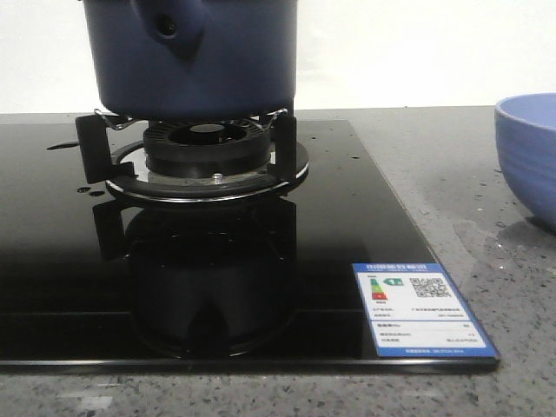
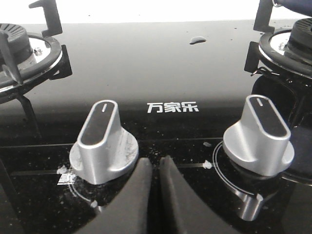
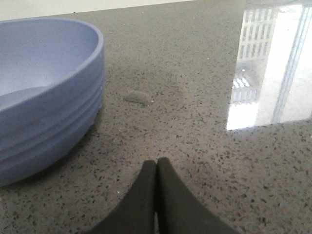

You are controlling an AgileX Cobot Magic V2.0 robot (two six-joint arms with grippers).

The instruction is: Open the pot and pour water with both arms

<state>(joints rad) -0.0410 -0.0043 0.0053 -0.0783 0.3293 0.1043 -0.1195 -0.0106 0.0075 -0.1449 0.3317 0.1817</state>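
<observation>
Left pincer (image 2: 157, 168): the two dark fingers are seen pressed together, tips touching, with nothing held between them. It is positioned low over the black glass hob (image 2: 146, 63), between two silver control knobs, the left knob (image 2: 101, 144) and the right knob (image 2: 261, 136); neither knob is touched. White brand characters (image 2: 173, 107) are printed on the glass just beyond the knobs, and a small patch of water (image 2: 197, 39) is seen farther back on the glass.

Right pincer (image 3: 156, 170): the fingers are likewise closed against each other and hold nothing. It is held close above the grey speckled worktop (image 3: 204, 122), just beside a light blue ribbed bowl (image 3: 44, 92), without contact. A small wet patch (image 3: 138, 97) is seen on the stone near the bowl.

Pot (image 1: 195, 56): the dark navy pot is seated on the black pan support (image 1: 94, 143) over the burner (image 1: 208, 148), toward the rear of the hob, its stubby knob with a round hole (image 1: 169, 26) facing the camera. Its top is cut off by the frame, so the lid cannot be judged. An energy label (image 1: 421, 313) is fixed at the hob's front right corner. The bowl is set toward the worktop's right edge.
</observation>
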